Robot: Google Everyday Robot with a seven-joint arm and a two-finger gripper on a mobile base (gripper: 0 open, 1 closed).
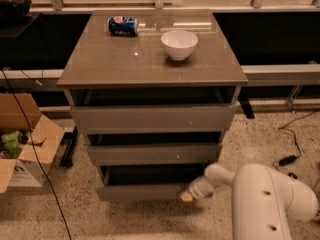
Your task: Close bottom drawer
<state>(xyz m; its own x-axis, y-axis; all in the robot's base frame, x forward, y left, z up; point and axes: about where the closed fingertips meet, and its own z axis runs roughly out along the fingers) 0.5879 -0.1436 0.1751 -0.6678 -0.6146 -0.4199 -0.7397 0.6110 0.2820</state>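
Note:
The bottom drawer (142, 190) is the lowest of three grey-brown drawers in the cabinet. It stands pulled out a short way, with its dark tray showing above its flat front. My gripper (188, 195) is at the end of the white arm (270, 199), low at the right. It rests against the right end of the bottom drawer's front.
The middle drawer (152, 154) and top drawer (152, 118) also stand slightly open. A white bowl (179, 44) and a blue can (123, 25) lie on the cabinet top. An open cardboard box (22, 141) is on the floor at left. Cables (295, 144) run at right.

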